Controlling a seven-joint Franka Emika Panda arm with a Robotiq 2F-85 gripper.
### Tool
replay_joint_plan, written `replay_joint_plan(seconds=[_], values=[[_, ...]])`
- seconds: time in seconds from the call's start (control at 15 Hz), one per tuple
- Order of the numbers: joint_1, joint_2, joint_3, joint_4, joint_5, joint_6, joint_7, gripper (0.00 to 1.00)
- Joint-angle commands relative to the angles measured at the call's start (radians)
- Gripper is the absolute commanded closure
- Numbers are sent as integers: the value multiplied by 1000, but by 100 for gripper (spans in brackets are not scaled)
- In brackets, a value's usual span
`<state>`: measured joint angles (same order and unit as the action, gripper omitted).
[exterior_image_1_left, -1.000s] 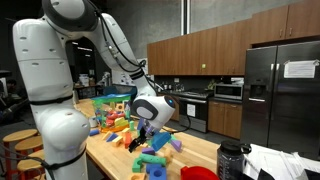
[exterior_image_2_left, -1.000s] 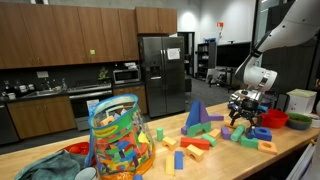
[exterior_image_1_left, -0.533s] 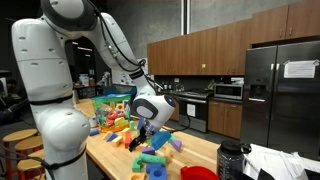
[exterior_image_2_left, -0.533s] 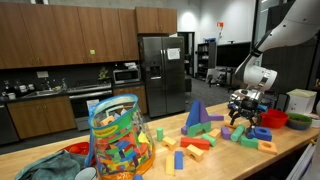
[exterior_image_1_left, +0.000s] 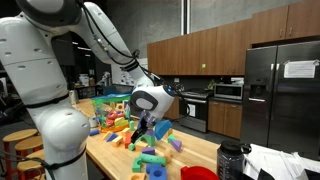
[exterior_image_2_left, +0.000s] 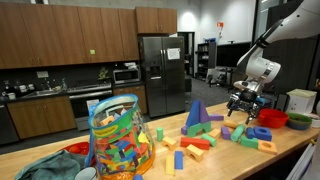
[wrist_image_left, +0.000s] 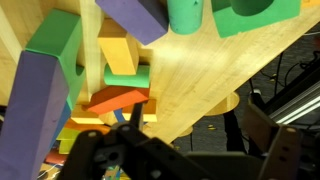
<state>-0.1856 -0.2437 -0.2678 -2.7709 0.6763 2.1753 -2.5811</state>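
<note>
My gripper (exterior_image_1_left: 141, 131) hangs open over a spread of coloured blocks on a wooden table (exterior_image_1_left: 200, 152), holding nothing; it shows too in an exterior view (exterior_image_2_left: 243, 103). In the wrist view the open gripper (wrist_image_left: 190, 152) frames bare table edge and floor. Ahead of it lie an orange-red block (wrist_image_left: 113, 98), a yellow block (wrist_image_left: 117, 51), a long purple block (wrist_image_left: 30, 100), a green block (wrist_image_left: 55, 45), a purple slab (wrist_image_left: 135, 15), a green cylinder (wrist_image_left: 185, 12) and a green arch (wrist_image_left: 255, 15). Green and blue blocks (exterior_image_2_left: 245, 135) lie just below the fingers.
A clear tub full of blocks (exterior_image_2_left: 117, 140) stands at the near end, a tall blue triangle (exterior_image_2_left: 196, 116) mid-table. A red bowl (exterior_image_2_left: 272, 118) sits beyond the gripper; the same red bowl (exterior_image_1_left: 198, 173) and a black bottle (exterior_image_1_left: 230, 160) are near the table end. Stools (exterior_image_1_left: 25, 140) stand beside the table.
The arm has lifted the gripper slightly and turned the wrist. The jaws stay open and the blocks have not moved.
</note>
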Motion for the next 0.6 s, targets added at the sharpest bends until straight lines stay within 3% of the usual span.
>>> replay_joint_plan(seconds=[0.0,0.53], values=[[-10,-89,-14,-15,-34,-35,3,0],[-8,-169,-39,-8,-58,-93,2,0]])
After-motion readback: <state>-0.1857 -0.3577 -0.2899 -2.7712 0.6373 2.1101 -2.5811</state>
